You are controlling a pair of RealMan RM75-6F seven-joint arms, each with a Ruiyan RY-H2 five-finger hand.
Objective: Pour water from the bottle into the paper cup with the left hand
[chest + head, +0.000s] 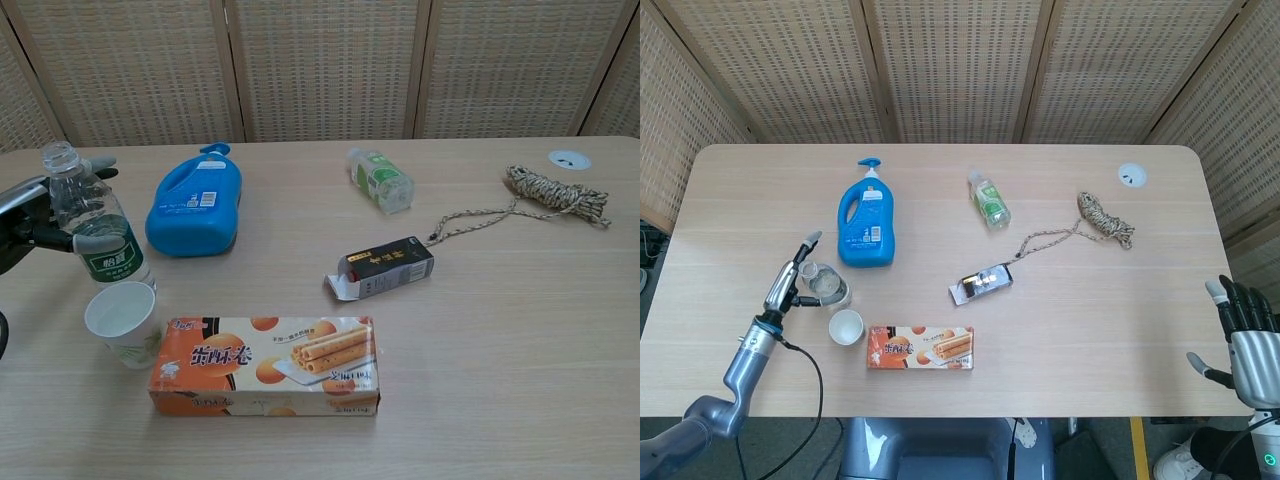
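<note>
Now the clear plastic water bottle [97, 232] stands upright on the worktop [500, 330], just behind the white paper cup [124, 322]. The left hand [788, 283], fingers spread, lies beside the bottle's left flank, apparently not gripping; the right hand [1243, 330] rests open, far off.

The water bottle [95, 230] stands just behind the paper cup [124, 323], with the biscuit box [266, 365] close on the cup's right and the blue detergent bottle [196, 211] behind. Desk [1120, 300] lies bare toward the right hand [1247, 335].
</note>
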